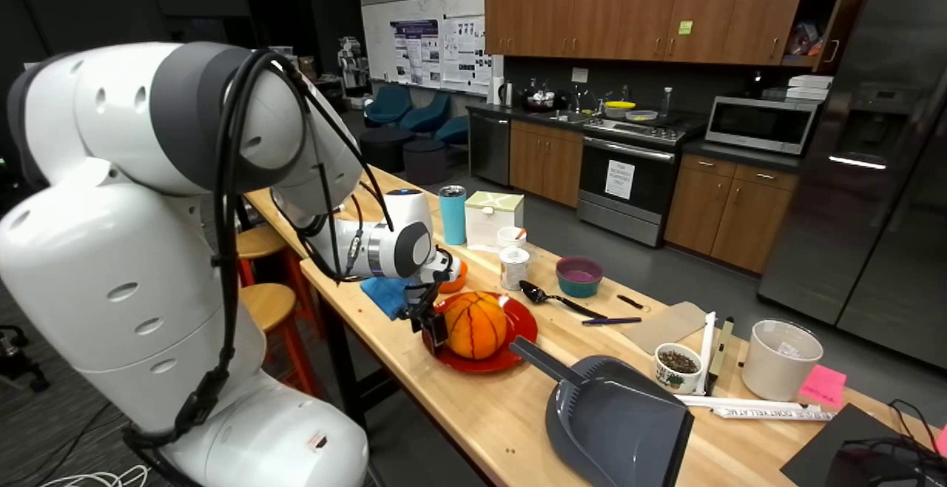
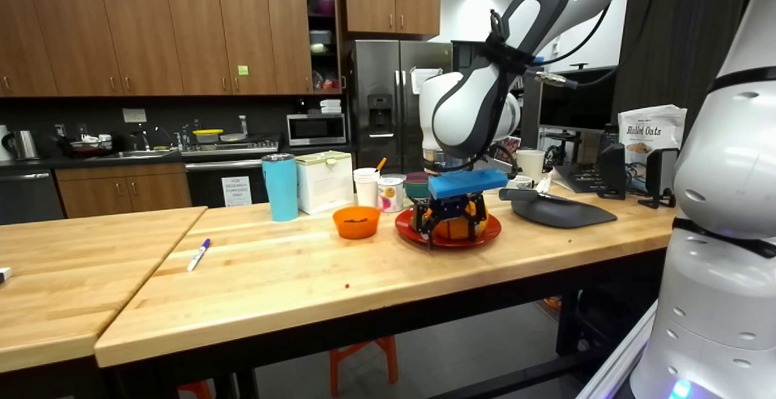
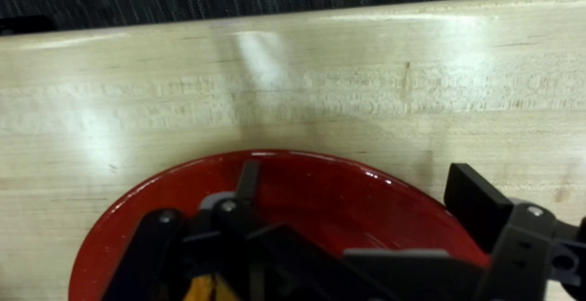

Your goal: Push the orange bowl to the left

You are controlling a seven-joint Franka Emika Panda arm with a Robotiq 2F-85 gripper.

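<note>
The small orange bowl stands upright on the table with some dark bits inside. In an exterior view it is partly hidden behind the wrist, with its orange side showing. My gripper points down over the red plate, close to the ribbed orange ball, in front of the bowl in that view. In an exterior view the gripper is at the near side of the ball. In the wrist view the two fingers are wide apart with nothing between them. The bowl is out of the wrist view.
A blue tumbler, a white box and white cups stand behind the bowl. A marker lies farther left. A grey dustpan lies beside the plate. The table's edge runs close to the plate.
</note>
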